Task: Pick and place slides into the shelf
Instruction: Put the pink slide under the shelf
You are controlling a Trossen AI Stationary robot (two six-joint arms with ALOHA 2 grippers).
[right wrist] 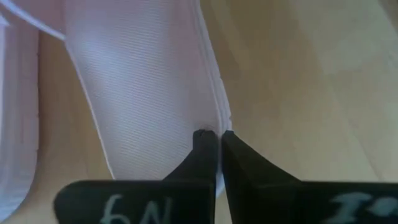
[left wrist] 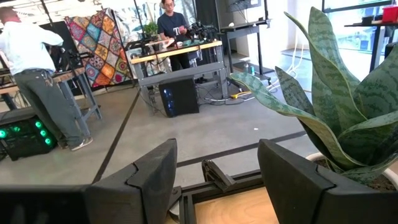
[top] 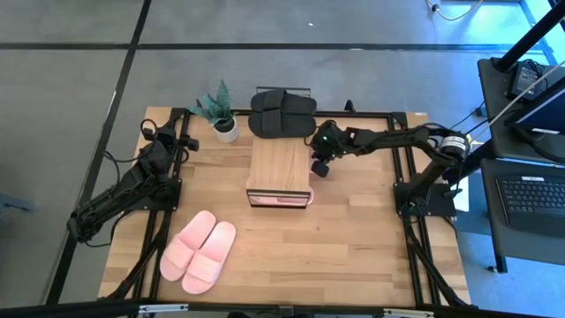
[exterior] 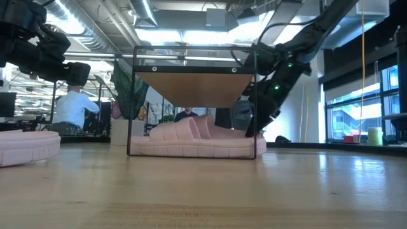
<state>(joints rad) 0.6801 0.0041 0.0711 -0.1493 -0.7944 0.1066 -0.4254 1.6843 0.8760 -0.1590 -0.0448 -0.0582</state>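
The shelf [top: 278, 166], a light wood board on a thin black frame, stands mid-table. One light pink pair of slides [exterior: 197, 140] lies on the table under it, its near end showing [top: 281, 200]. A second pink pair [top: 199, 250] lies on the table toward the near left. The black pair [top: 282, 113] rests on top of the shelf, at its far end. My right gripper [top: 320, 164] is low at the shelf's right side, shut, its tips at the pink slide [right wrist: 143, 81]. My left gripper [left wrist: 217, 180] waits open at the far left, near the plant. My right gripper has its shut fingertips [right wrist: 206, 142] against the outer side edge of the pink slide [right wrist: 219, 121] under the shelf. It comes from the table's right, slanting down. The slide lies flat on the table. Whether any of the edge sits between the fingers, I cannot tell.
A potted plant [top: 222, 117] stands at the far edge, left of the black slides and right before my left gripper [left wrist: 336, 106]. The shelf's thin black posts [exterior: 256, 108] stand beside my right gripper. Bare tabletop [top: 353, 247] lies near and right. People stand beyond the table.
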